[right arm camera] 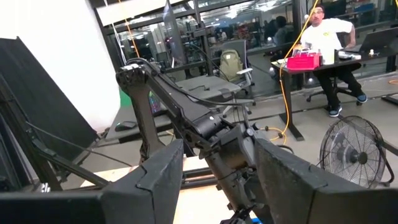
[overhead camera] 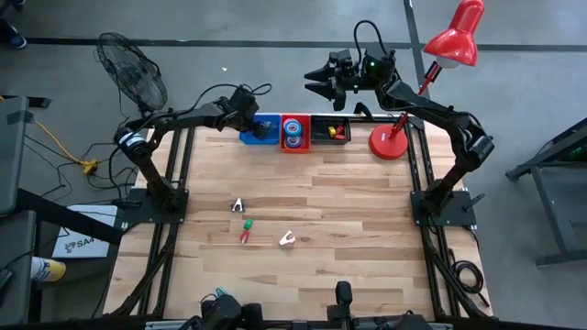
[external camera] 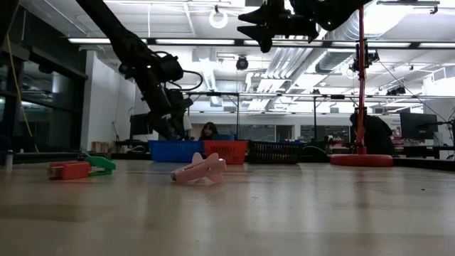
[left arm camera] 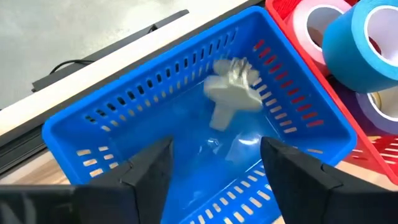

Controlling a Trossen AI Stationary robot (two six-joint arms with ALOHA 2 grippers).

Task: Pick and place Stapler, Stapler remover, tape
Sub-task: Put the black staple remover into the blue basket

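Note:
My left gripper [left arm camera: 214,163] hangs open over the blue basket [left arm camera: 124,112] at the table's far edge, pointing steeply down into it. A whitish stapler remover [left arm camera: 231,92] shows blurred inside that basket, past the fingertips and clear of them. Rolls of tape, pink [left arm camera: 311,28], blue [left arm camera: 367,43] and purple [left arm camera: 380,106], lie in the red basket [overhead camera: 294,135] beside it. On the table lie three more stapler removers: a pale one [overhead camera: 238,205], a green and red one [overhead camera: 246,230] and a pinkish one [overhead camera: 287,239]. My right gripper [overhead camera: 323,82] waits open, high beyond the far edge.
A black basket [overhead camera: 330,130] holding small red and yellow things stands to the right of the red one. A red desk lamp [overhead camera: 390,142] stands at the far right corner. The wooden tabletop [overhead camera: 348,220] to the right of the removers is bare. A fan [overhead camera: 133,69] stands off the table's far left.

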